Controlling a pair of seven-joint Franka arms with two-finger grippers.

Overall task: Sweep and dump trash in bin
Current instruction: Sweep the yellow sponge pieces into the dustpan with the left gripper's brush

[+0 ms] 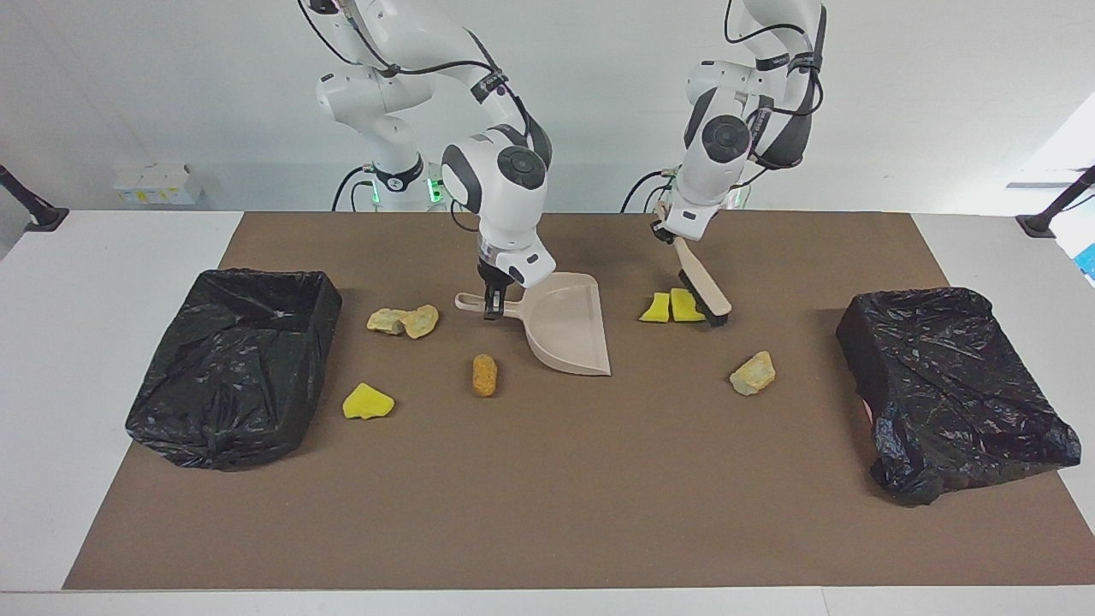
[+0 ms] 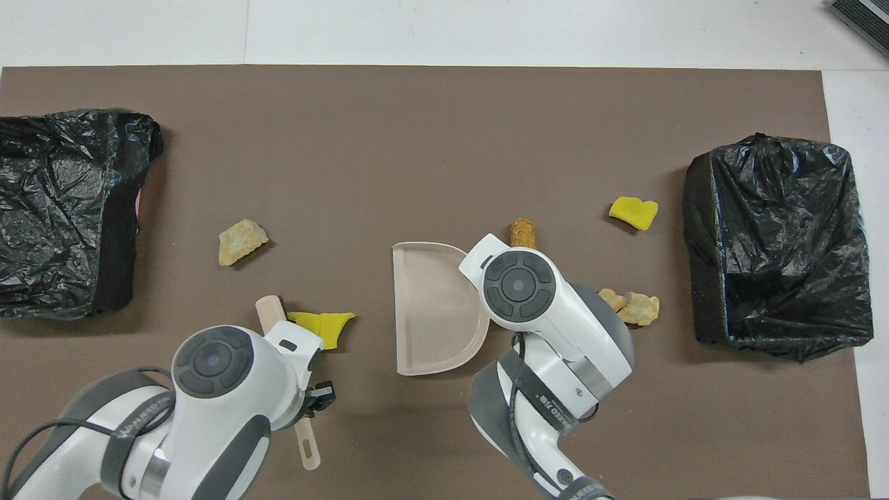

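Brown mat (image 1: 547,496) — two black-lined bins (image 1: 235,364) at its ends. Right gripper (image 1: 492,310) grips beige dustpan (image 1: 569,329) by its handle. Left gripper (image 1: 670,233) holds brush (image 1: 706,291) — bristles touching yellow chunk (image 1: 684,305).

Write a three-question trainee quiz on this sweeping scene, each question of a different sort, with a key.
1. True or false: the dustpan already holds a piece of trash.
2. Multiple choice: the brush held by the left gripper touches: A) the orange-brown oval; B) a yellow chunk lying against a second yellow chunk; C) the tan chunk.
3. Fill in: the right gripper is shut on the dustpan's ____.

Key: 1 false; 2 B; 3 handle.
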